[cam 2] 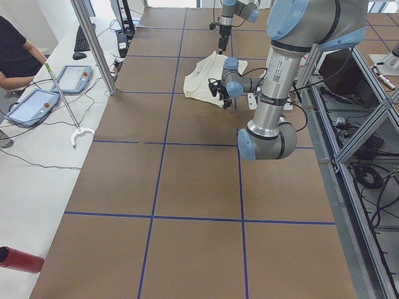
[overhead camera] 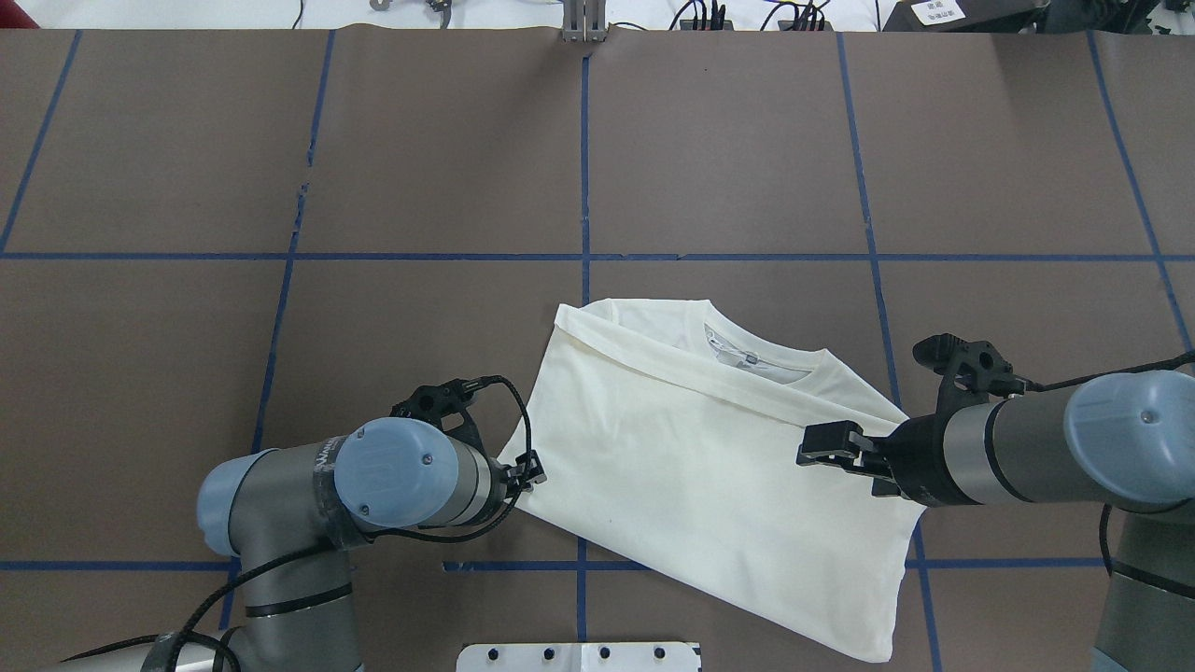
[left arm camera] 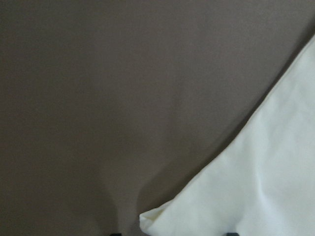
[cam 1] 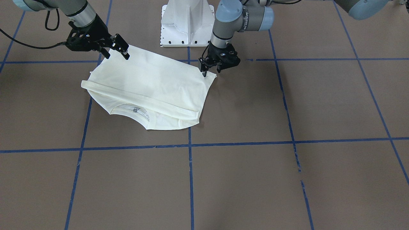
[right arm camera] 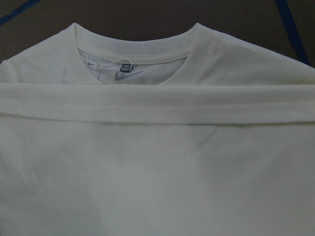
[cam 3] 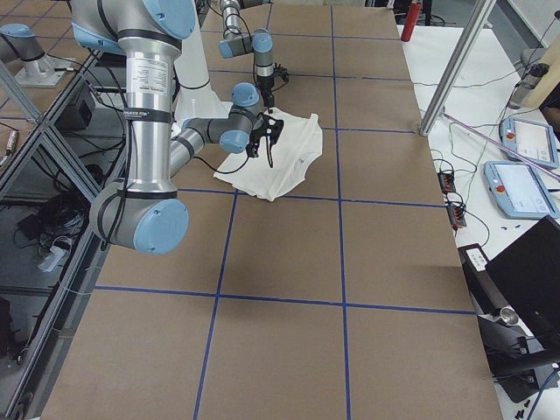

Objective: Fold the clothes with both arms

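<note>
**Front-facing view:** Found the T-shirt [cam 1: 150, 86] lying plain side up on the table [cam 1: 287, 175], near the pedestal [cam 1: 187, 22], with a hemmed edge folded up to just below the neck. Caught the left gripper [cam 1: 211, 71] pointing tips-down at the corner on its side, jaws apart, one tip at the cloth, nothing pinched. Saw the right gripper [cam 1: 117, 52] above the opposite corner, likewise spread and empty.

**Overhead:** Placed the long axis across the table, skewed so that the end on the robot's right sat nearer the base. Noted the collar [overhead camera: 756, 350] pointing away from the robot.

**Side views:** Confirmed only the place, between the two arms on the robot's half. Could not judge the jaws from here.

**Left wrist:** Showed a cream corner low in shot, with dark tips just visible at the bottom edge, well apart on either side of it.

**Right wrist:** Looked down on collar, label [right arm camera: 127, 68] and folded band. Showed no fingers.

**Handling:** Judged light, limp and easily rumpled, not fragile. Best pinched through all layers at the two robot-side corners. Likely to sag or unfold if lifted by one layer only.
</note>
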{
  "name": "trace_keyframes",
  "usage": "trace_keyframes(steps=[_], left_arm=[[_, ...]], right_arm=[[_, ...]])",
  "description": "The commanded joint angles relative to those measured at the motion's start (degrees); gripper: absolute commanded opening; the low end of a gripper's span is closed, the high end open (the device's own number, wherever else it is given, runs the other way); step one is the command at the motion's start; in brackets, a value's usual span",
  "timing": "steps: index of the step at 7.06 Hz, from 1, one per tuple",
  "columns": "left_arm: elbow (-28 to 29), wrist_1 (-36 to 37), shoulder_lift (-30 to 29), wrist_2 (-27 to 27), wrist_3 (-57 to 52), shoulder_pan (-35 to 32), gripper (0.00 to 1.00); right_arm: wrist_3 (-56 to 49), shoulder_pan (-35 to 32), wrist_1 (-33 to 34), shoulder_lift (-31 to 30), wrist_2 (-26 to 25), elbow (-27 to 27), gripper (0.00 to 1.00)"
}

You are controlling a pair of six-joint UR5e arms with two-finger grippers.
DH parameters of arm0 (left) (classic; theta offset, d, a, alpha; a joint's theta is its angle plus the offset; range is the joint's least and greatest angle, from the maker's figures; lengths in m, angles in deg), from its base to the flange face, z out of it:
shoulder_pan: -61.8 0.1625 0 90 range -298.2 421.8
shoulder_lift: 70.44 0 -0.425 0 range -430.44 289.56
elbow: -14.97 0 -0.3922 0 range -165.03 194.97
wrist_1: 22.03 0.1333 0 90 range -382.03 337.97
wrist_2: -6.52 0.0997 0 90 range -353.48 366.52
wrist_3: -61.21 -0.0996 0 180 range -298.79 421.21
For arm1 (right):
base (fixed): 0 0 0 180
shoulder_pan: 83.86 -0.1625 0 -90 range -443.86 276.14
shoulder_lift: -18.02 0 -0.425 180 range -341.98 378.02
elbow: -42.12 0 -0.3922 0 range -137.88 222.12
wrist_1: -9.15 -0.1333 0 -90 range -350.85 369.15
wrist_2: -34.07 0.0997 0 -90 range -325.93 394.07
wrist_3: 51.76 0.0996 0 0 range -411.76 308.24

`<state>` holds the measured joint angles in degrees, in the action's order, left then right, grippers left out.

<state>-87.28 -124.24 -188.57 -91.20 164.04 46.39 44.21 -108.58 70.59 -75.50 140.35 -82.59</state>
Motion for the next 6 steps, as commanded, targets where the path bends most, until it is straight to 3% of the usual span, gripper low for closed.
trace_keyframes(steps=[1,2,6], left_arm=[[0.03,0.0,-0.17,1.04,0.18,-0.06,0.15],[-0.4,0.09,-0.08,1.22,0.09,-0.41,0.0],[-0.24,0.18,-0.69,0.61,-2.01,-6.71,0.0]], right_arm=[[-0.09,-0.42,0.0,0.0,0.24,-0.01,1.0],[-0.09,-0.5,0.0,0.0,0.25,-0.01,1.0],[-0.18,-1.21,0.0,2.19,0.07,0.08,1.0]])
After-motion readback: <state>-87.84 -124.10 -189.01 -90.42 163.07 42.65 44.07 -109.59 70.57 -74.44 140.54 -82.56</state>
